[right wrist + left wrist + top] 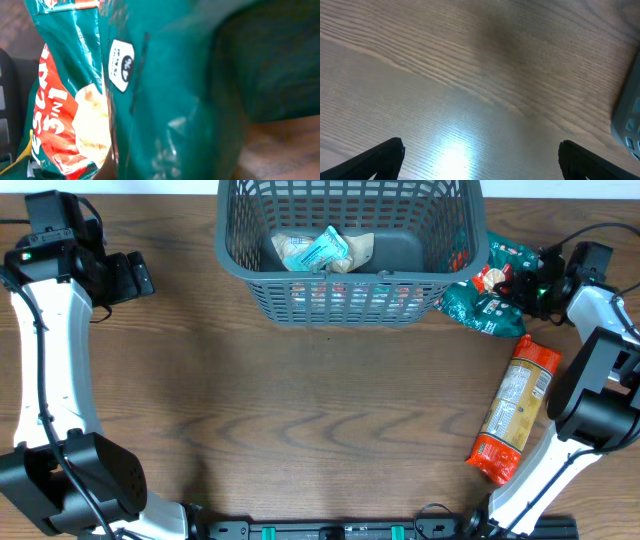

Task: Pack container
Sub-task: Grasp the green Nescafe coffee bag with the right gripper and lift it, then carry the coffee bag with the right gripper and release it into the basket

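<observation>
We keep the right gripper pinched on the green packet, which lies just beside the basket at the far middle of the table, presumably for lifting in. The left gripper hangs spread and idle. The overhead and left wrist views show the basket; the right wrist view shows only the packet's print.

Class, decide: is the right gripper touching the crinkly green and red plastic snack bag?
Touching. The overhead view shows the right gripper closed on the crinkly green and red plastic snack bag; the bag fills the right wrist view.
</observation>
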Robot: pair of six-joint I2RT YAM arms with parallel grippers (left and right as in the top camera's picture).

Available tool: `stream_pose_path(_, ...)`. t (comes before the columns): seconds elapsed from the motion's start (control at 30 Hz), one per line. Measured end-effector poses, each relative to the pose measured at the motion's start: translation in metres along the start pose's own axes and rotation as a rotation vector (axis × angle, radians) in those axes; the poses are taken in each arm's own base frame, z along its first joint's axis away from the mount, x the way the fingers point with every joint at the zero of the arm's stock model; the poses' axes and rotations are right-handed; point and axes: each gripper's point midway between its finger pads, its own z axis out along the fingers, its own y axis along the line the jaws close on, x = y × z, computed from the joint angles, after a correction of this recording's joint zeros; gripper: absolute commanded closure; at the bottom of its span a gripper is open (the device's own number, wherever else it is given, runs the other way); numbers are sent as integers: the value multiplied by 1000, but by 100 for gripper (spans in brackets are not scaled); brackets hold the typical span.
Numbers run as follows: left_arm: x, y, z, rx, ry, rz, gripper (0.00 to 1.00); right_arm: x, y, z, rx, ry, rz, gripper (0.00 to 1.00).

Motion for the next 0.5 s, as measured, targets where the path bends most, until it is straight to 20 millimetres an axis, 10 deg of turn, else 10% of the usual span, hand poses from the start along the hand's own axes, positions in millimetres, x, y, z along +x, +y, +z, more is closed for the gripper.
stream_pose_path(0.27, 0, 0, 0, 0, 0, 0, 2, 7, 8, -34, 94, -5, -17, 99)
stream_pose_path(0.5, 0, 0, 0, 0, 2, 0, 2, -43, 43, -152, 234, -302, -118, 99)
